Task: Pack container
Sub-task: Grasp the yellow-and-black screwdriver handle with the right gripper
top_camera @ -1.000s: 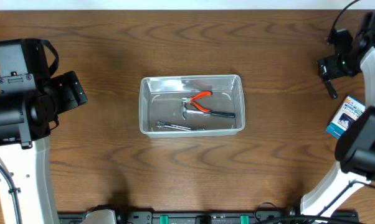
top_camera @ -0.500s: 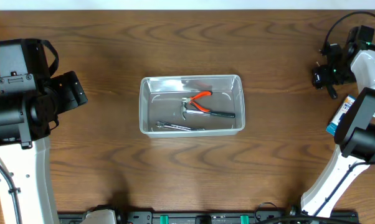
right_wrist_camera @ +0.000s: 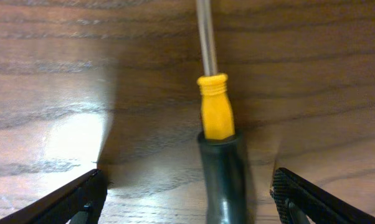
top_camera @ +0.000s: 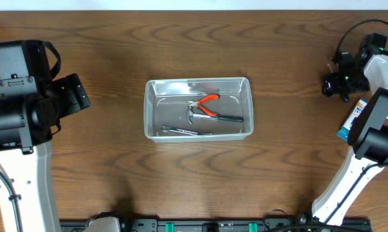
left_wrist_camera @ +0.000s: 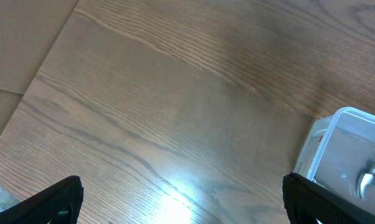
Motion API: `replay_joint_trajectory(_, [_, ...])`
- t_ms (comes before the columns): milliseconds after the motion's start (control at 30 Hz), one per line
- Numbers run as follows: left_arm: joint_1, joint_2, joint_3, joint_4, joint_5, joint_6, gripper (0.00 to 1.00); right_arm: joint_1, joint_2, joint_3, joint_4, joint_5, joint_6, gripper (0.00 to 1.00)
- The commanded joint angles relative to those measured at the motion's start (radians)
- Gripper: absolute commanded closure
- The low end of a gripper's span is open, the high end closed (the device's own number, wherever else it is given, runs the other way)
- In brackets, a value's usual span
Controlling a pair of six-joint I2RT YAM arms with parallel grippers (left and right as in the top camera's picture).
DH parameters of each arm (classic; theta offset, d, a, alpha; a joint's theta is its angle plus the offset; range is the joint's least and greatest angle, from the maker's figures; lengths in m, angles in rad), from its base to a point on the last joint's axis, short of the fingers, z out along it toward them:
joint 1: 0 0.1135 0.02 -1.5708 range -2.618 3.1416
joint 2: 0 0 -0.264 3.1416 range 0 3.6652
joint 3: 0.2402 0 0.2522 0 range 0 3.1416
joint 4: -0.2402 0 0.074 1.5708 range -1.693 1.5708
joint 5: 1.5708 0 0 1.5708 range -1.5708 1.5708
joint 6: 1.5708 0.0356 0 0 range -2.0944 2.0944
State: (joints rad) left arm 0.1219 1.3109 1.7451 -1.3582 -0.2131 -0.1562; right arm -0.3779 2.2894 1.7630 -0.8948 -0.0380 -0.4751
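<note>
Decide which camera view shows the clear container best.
Overhead: the whole container and the pliers inside show. The left wrist view catches only one corner; the right wrist view shows none of it.

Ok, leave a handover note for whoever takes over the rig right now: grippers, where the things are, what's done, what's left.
Left gripper: open, empty, over bare table to the left of the container.
Right gripper: open, at the far right of the table, with a finger on each side of the yellow-and-black screwdriver lying there; not yet closed on it.
Container: mid-table, holding the pliers and a slim metal tool.
Done: those two are packed.
Left: probably grasp the screwdriver and carry it to the container.
A blue-and-white box lies beside the right arm.
</note>
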Motion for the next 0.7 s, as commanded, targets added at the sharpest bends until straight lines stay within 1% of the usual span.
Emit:
replay_joint_trajectory(0, [0.000,0.002,-0.007,-0.003,-0.005,0.006,0.05,-0.004,0.061,-0.010,-0.011,-0.024,0.002,0.14])
replay_joint_trajectory(133, [0.000,0.002,-0.007,-0.006,-0.005,0.006,0.05,-0.004,0.061,-0.010,-0.015,-0.046,0.003,0.20])
replay_joint_trajectory(300, [0.000,0.002,-0.007,-0.014,-0.005,0.006,0.05,-0.004,0.061,-0.010,-0.037,-0.045,0.003,0.34])
replay_joint_trajectory(500, [0.000,0.002,-0.007,-0.022,-0.005,0.006,0.05,-0.004,0.061,-0.010,-0.052,-0.045,0.003,0.42])
replay_joint_trajectory(667, [0.000,0.002,-0.007,-0.022,-0.005,0.006,0.05,-0.002,0.061,-0.010,-0.059,-0.046,0.005,0.56])
